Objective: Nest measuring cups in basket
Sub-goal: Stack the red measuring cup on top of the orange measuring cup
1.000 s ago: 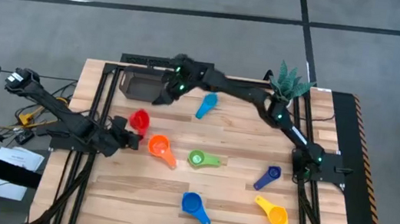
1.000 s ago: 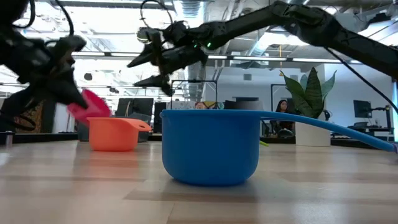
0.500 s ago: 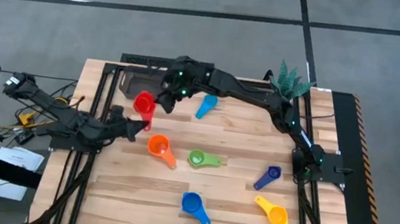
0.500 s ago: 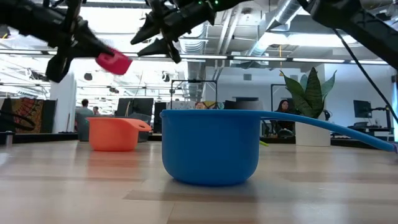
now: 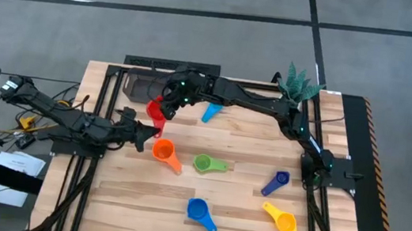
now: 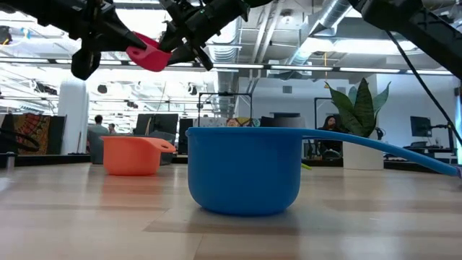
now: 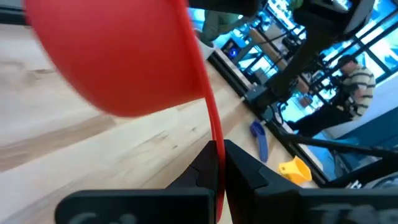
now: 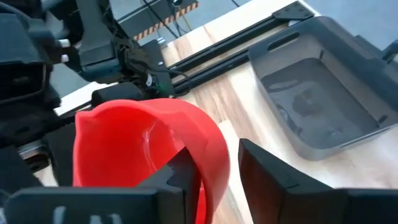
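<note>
Red cup point(image 5: 156, 111): held in the air above the counter point(image 5: 233, 215) at about 10 o'clock from its centre, just short of the basket point(image 5: 143, 86), caught between both arms at once.

Left gripper point(image 7: 217, 163): jaws narrow, pinched on the cup's thin flat handle, bowl hanging out ahead of them.

Right gripper point(image 8: 219, 167): reaching in from the 2 o'clock side, jaws part-open and straddling the cup's rim, one finger inside the bowl and one outside; whether they press yet I cannot tell.

Basket: grey bin at 11 o'clock, with no cup seen inside it in the right wrist view.

Other cups: orange point(image 5: 163, 153), green point(image 5: 205, 163), blue point(image 5: 199, 211), yellow point(image 5: 281, 218) and dark blue point(image 5: 276, 181) lie spread on the counter; light blue point(image 5: 211, 110) sits at 12 o'clock beside the right arm.

Risk, handover: if the left jaws let go before the right ones bite, the cup likely drops, bounces and rolls among the others.

Risk, tug: if both hold while either arm moves, the slim handle could twist out or the cup spring free.

Risk, grip: a wall pinch on smooth plastic may let the bowl swivel, so it lands tipped in the basket and spoils the nesting.
</note>
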Controlling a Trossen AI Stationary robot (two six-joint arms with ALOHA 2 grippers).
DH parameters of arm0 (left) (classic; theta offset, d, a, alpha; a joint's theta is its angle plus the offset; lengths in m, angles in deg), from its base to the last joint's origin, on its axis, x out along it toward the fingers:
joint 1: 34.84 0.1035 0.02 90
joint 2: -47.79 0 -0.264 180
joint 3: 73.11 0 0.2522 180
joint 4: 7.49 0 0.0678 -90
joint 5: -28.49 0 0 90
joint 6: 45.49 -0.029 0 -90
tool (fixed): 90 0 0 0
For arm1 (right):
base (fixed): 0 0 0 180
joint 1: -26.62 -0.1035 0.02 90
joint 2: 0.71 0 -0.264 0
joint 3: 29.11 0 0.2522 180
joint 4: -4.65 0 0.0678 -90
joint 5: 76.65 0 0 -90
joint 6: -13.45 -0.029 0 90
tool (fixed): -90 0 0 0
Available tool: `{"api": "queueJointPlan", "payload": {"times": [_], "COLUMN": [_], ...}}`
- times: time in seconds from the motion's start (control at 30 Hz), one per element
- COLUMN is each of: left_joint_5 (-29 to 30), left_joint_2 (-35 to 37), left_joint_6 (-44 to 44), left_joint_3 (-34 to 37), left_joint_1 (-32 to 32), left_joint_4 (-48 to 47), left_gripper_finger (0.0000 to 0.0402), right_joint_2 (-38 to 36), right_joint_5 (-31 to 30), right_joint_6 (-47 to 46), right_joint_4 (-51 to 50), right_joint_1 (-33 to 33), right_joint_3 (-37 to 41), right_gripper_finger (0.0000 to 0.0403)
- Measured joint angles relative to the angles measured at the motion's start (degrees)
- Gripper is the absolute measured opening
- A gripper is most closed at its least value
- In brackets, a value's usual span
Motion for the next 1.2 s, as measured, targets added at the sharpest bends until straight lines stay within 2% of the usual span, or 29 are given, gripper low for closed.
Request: {"api": "queueJointPlan", "payload": {"times": [0.1, 0.27, 0.43, 0.57, 0.7, 0.83, 0.93, 1.2], "left_joint_5": [-0.1, -3.3, -11.0, -15.1, -15.6, -14.2, -13.6, -16.5], "left_joint_2": [0.1, 0.7, 2.8, 7.4, 12.7, 15.1, 15.0, 11.7], "left_joint_6": [0.5, 1.6, 3.2, 4.3, 5.5, 5.4, 5.4, 5.2], "left_joint_3": [-0.2, -0.4, -0.2, -0.2, -4.2, -11.2, -15.3, -16.0], "left_joint_1": [0.0, 0.0, 0.7, 1.3, 1.3, 1.3, 1.4, 1.4], "left_joint_4": [0.1, 0.2, -3.9, -9.7, -24.1, -41.8, -51.5, -56.6], "left_gripper_finger": [0.0, 0.0017, 0.009, 0.0153, 0.0191, 0.0197, 0.0192, 0.018], "right_joint_2": [0.0, 0.3, 0.3, 0.3, 0.2, 0.9, 2.8, 8.0], "right_joint_5": [-0.3, -1.3, -2.1, -2.5, -2.4, -3.5, -6.4, -8.9], "right_joint_6": [0.0, 2.9, 5.5, 9.8, 13.4, 17.8, 21.2, 26.3], "right_joint_4": [-0.5, -1.2, -3.9, -6.2, -6.9, -5.3, -3.3, -2.1], "right_joint_1": [-0.7, -1.8, -2.5, -3.3, -4.9, -7.3, -9.2, -10.5], "right_joint_3": [0.0, 0.0, -0.6, -0.7, -0.7, -0.8, -0.9, -1.0], "right_gripper_finger": [0.01, 0.0017, 0.0013, 0.0009, 0.0007, 0.0007, 0.0007, 0.0007]}}
